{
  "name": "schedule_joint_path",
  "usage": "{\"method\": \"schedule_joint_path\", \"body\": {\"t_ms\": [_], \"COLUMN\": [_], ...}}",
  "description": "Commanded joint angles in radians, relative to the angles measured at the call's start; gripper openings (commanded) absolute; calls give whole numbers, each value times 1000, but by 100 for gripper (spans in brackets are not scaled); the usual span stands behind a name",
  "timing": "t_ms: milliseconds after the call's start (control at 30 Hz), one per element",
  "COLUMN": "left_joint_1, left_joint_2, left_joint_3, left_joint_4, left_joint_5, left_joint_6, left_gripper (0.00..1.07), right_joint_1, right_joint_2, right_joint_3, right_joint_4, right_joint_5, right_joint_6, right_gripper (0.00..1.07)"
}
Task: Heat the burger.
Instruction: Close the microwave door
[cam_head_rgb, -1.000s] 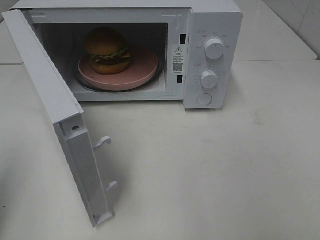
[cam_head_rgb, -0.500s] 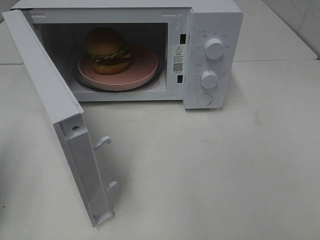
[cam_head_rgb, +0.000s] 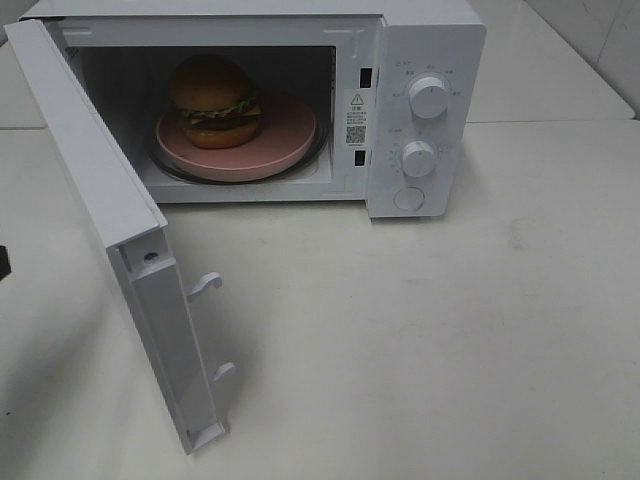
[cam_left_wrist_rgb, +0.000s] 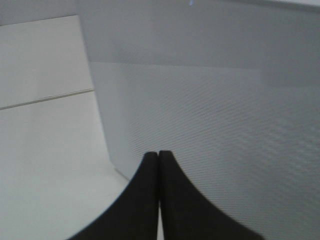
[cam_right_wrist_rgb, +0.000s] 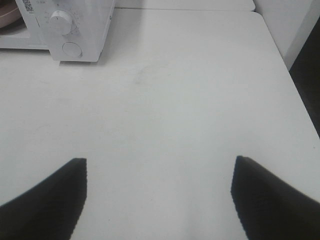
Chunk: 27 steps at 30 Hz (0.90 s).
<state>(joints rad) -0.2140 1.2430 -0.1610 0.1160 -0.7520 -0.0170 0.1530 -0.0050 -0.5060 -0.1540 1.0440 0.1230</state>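
Observation:
The burger, with a golden bun, lettuce frill and dark patty, stands on a round pink plate inside the white microwave. The microwave door is swung wide open toward the front left. In the left wrist view, my left gripper is shut with nothing in it, its tips close to the door's outer face. A dark sliver of the left arm shows at the exterior view's left edge. My right gripper is open over bare table, well away from the microwave.
The microwave front has two knobs and a round button. Two latch hooks stick out of the door's free edge. The white table ends at an edge on the right.
A dark bit of the left arm has come into the exterior view at the left edge, beside the open door. The burger, plate and door have not moved.

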Motion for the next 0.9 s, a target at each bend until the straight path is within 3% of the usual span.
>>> {"method": "schedule_joint_path", "body": {"t_ms": [33,433,567,700,733,900], "left_joint_1": [-53,-248,-355,-407,-444,-511], "left_joint_2": [67,259,331,372,401,468], "left_joint_3": [-25,-109,-169,-219,-257,-345], "left_joint_4": [41,7,-97,-160,-216,-331], "left_joint_5": [-91,-207,-210,-210,-210,-208], "left_joint_6": [-33,-47,-24,11,34,48], "left_gripper": [0,0,0,0,0,0], "right_joint_1": [-4,-4,-4,-4,-4,-4], "right_joint_2": [-27,-27,-27,-27,-27,-27], "right_joint_3": [-1,-1,-1,-1,-1,-1], "right_joint_4": [2,2,2,2,2,2], "right_joint_5": [-6,-6,-6,-6,-6,-6], "right_joint_6": [-12,-12,-12,-13,-13,-13], "right_gripper": [76,76,76,76,76,76]}}
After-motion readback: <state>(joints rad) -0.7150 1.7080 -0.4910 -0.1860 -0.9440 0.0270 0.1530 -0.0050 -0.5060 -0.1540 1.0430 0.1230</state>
